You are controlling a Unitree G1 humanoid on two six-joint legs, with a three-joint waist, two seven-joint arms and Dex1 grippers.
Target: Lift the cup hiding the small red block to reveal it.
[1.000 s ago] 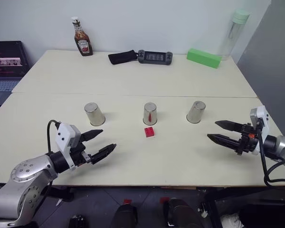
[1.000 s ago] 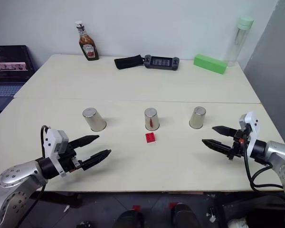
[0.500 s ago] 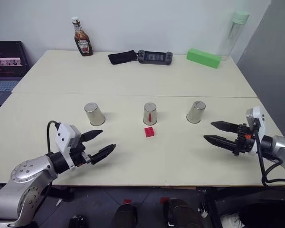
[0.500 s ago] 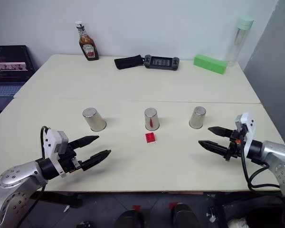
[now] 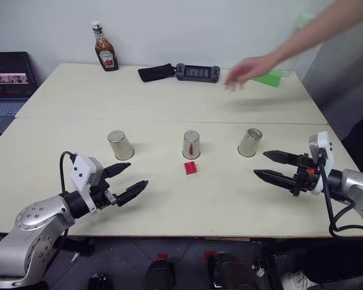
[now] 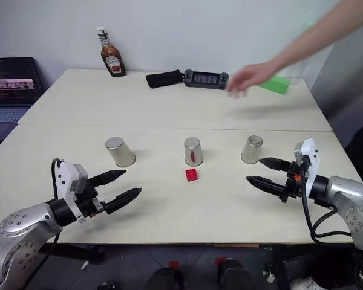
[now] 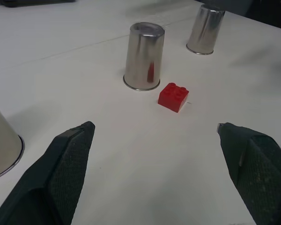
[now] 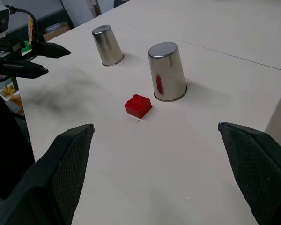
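Three silver cups stand upside down in a row on the table: left [image 5: 120,145], middle [image 5: 191,145], right [image 5: 250,142]. The small red block [image 5: 190,168] lies uncovered just in front of the middle cup [image 7: 144,56], under none of them. My left gripper [image 5: 138,175] is open above the table's front left, pointing toward the block [image 7: 173,97]. My right gripper [image 5: 260,164] is open at the front right, just in front of the right cup, with nothing between its fingers.
A person's hand [image 5: 248,71] and arm reach in from the upper right over the back of the table, partly covering a green block [image 5: 271,77]. At the back stand a ketchup bottle [image 5: 104,48], a black pouch [image 5: 156,72] and a game controller [image 5: 196,72]. A laptop [image 5: 9,78] sits at far left.
A person's arm has come in from the upper right over the back of the table. My right gripper has shifted a little to the left. The left gripper, cups and block are unmoved.
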